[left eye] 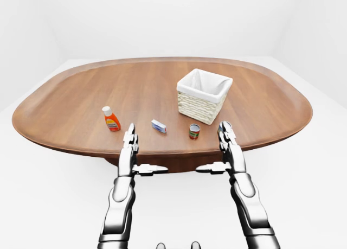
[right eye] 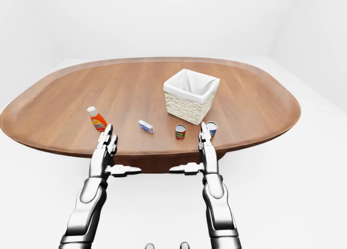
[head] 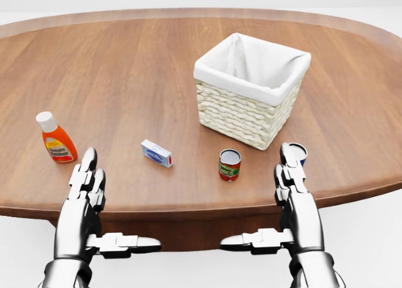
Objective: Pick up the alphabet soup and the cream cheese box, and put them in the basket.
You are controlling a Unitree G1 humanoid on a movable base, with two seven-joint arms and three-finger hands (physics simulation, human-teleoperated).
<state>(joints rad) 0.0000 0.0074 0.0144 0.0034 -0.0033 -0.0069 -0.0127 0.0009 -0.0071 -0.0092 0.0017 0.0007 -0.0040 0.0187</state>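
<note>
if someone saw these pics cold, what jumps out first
The white-lined wicker basket stands out, upright right of centre on the big oval wooden table. Below it, along the table's near edge in the head view, sit an orange sauce bottle at left, a small cream cheese box and the alphabet soup can. The left robot hand and right robot hand reach in open, holding nothing.

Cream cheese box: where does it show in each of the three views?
Left-eye view: cream cheese box, lower centre, left of the red can.
Head view: lower centre-left, between the orange bottle and that can.
Right-eye view: left of centre.
Shared landmark: the basket, up and right of it.
</note>
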